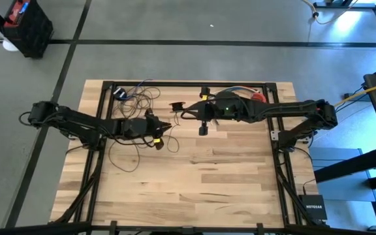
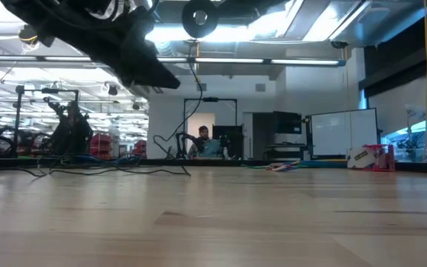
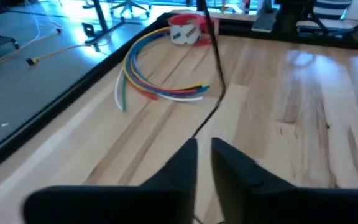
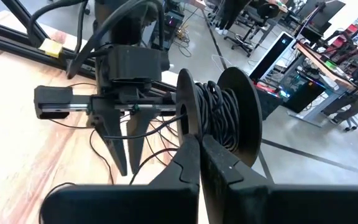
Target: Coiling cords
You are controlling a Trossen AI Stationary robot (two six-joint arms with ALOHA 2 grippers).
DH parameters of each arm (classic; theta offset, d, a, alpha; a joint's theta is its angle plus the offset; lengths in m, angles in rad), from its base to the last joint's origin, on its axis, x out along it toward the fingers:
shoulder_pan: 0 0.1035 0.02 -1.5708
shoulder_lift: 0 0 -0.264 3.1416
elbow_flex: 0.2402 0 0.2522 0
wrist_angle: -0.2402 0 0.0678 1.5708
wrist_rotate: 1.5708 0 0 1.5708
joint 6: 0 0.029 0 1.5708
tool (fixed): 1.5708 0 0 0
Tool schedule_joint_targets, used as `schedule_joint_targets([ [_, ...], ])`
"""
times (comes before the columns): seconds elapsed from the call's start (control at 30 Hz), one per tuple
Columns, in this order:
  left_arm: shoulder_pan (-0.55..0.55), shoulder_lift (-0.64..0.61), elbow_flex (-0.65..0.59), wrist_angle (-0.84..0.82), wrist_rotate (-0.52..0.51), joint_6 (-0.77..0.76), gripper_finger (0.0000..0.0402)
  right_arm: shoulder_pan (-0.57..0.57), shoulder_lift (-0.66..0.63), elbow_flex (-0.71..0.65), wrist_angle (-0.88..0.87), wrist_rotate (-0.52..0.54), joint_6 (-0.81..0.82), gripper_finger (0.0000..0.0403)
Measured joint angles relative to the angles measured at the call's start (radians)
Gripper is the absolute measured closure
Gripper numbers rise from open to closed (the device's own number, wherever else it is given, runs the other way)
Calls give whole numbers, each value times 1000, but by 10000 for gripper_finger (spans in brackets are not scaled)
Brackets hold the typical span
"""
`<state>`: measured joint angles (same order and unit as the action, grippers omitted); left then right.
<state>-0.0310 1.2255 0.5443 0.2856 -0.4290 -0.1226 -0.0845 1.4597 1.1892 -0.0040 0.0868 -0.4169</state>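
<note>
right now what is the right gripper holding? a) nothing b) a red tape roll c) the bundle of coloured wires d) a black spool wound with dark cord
d: in the right wrist view the right gripper pinches a flange of the black spool wound with dark cord.

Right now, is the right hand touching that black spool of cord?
Touching. The right wrist view shows the right hand pinching the spool at its flange, fingers shut on it.
</note>
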Motion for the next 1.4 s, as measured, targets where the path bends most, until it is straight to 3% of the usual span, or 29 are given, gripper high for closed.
schedule_joint_targets([
  [0.3,17,1,3,64,14,14,223,0,1,0,-2,9,-11,402],
  [0.5,25,1,4,180,45,52,208,0,1,0,-1,10,-28,402],
  [0.77,73,3,4,213,71,54,208,0,2,0,10,-12,-29,402],
  [0.97,92,2,4,232,80,91,254,0,2,0,11,-22,-25,402],
  [1.2,92,2,4,225,116,178,388,0,2,0,30,-28,-25,402],
  [1.4,97,2,5,181,109,201,398,0,3,0,42,-47,-22,402],
])
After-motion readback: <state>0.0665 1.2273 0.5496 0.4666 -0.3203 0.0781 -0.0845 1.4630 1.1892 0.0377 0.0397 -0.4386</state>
